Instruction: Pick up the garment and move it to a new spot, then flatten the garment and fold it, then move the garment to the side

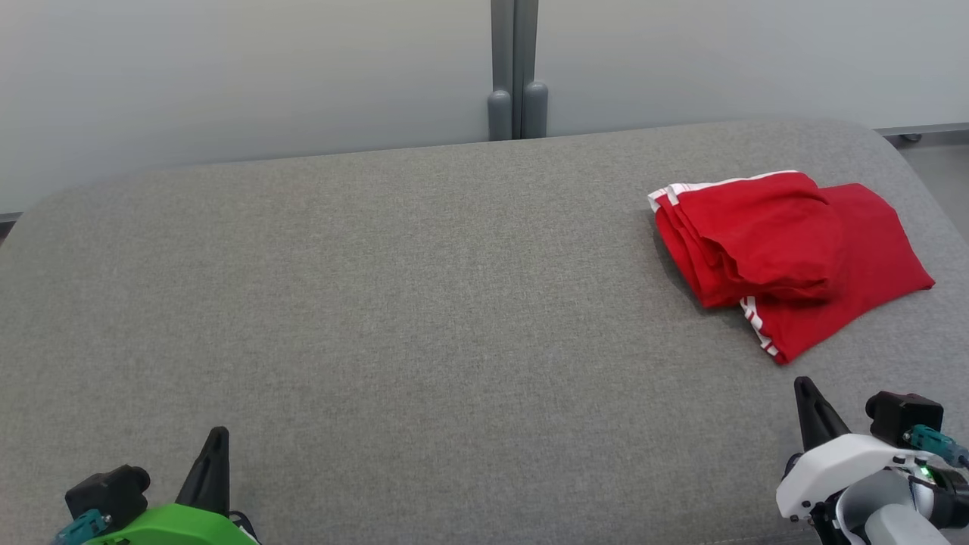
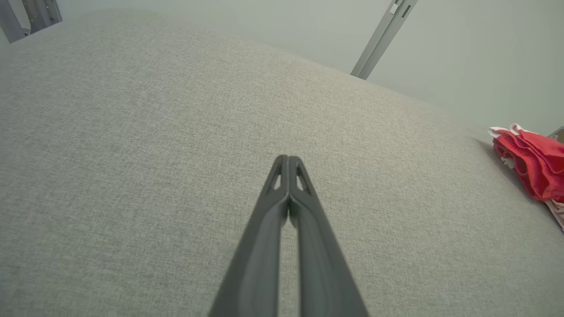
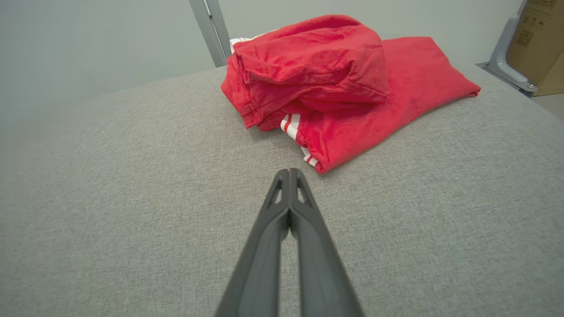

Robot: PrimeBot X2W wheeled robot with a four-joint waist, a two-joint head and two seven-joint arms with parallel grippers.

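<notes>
My left gripper [image 2: 288,159] was closed, its two dark fingers pressed together at the tips, and it held nothing. My right gripper [image 3: 288,172] was closed in the same way, also with nothing between the fingers. Both were over the grey fabric surface [image 1: 416,303] near its front edge, the left one at the lower left of the head view and the right one at the lower right.

The red garment [image 1: 787,253] lay on the right part of this surface, toward the far side. It was a rough bundle: a thicker, wrinkled upper part rested on a flatter lower layer, and white stripes showed along two edges. In my right wrist view the garment was near my fingertips but apart from them. From my left gripper it was well apart. Behind the surface stood a pale wall with a grey post [image 1: 515,68]. A cardboard box [image 3: 539,39] was beyond the surface at the right.
</notes>
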